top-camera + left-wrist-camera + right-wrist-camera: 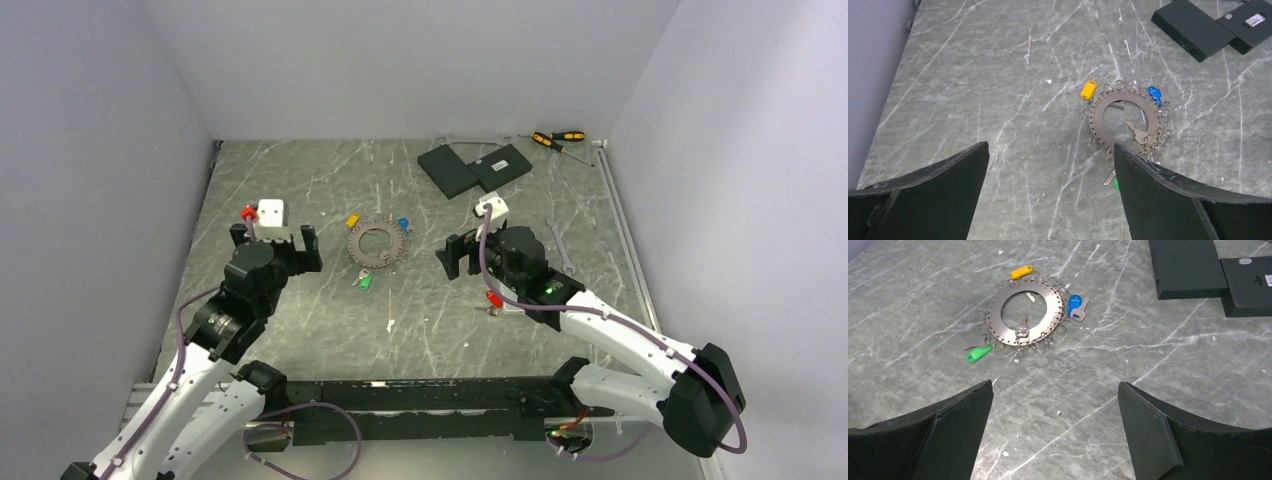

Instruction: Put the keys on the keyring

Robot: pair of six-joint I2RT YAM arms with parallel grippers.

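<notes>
Lying flat on the desk (300, 330): the keyring (1053, 310), mid-desk, its rim fringed with small wire loops, touched by neither gripper.
yellow key (1021, 271): just beyond the keyring's far rim.
blue key (1074, 305): just beside the keyring's right rim, blade pointing away from it.
green key (979, 353): at the keyring's near-left rim, blade pointing away from it.
bare metal key (1022, 330): inside the keyring's hole, resting across its near band.
red key (493, 298): well to the right of the keyring and nearer, beside the right arm.
left gripper (1050, 146): left of the keyring, jaws spread wide, holding nothing.
right gripper (1055, 384): right of the keyring, jaws spread wide, holding nothing.
black slabs (475, 167): far-right of the keyring, side by side.
screwdrivers (557, 138): farther from the keyring than the slabs, by the back wall.
</notes>
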